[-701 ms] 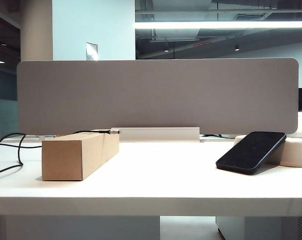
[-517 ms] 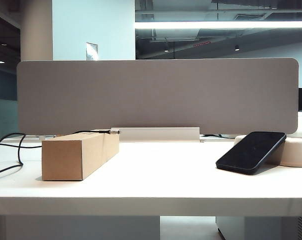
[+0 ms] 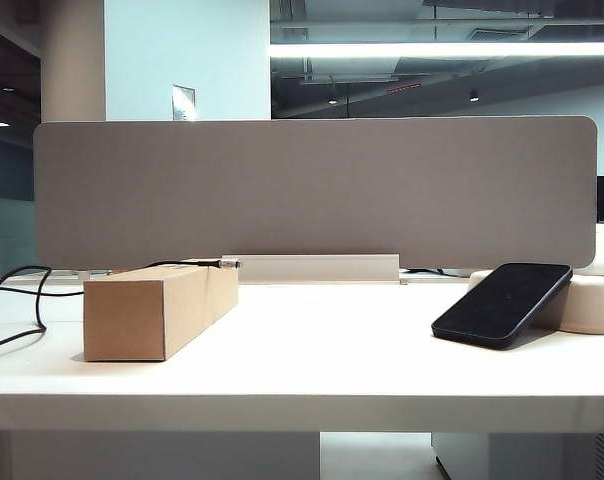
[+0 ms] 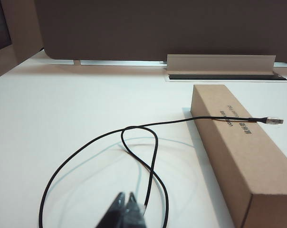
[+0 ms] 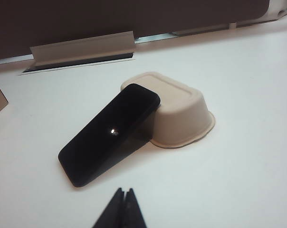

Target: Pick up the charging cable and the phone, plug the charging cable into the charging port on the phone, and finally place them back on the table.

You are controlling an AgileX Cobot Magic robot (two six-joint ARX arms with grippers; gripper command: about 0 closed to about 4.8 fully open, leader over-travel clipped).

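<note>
The black charging cable (image 4: pixel 134 127) loops over the white table (image 3: pixel 322 350) and runs across the top of a cardboard box (image 4: pixel 238 147), its silvery plug tip (image 4: pixel 274 121) sticking out past the box's far side. In the exterior view the cable (image 3: pixel 22 300) lies at the left. The black phone (image 3: pixel 502 303) leans screen-up against an upturned off-white tray (image 3: pixel 594 300); the phone (image 5: pixel 110 133) also shows in the right wrist view. My left gripper (image 4: pixel 125 196) is shut and empty, short of the cable's loop. My right gripper (image 5: pixel 124 191) is shut and empty, short of the phone. The charging port cannot be made out.
A grey fabric divider panel (image 3: pixel 312 190) stands along the back of the table, with a metal cable-slot cover (image 3: pixel 317 267) at its foot. The box (image 3: pixel 157 310) lies left of centre. Neither arm shows in the exterior view.
</note>
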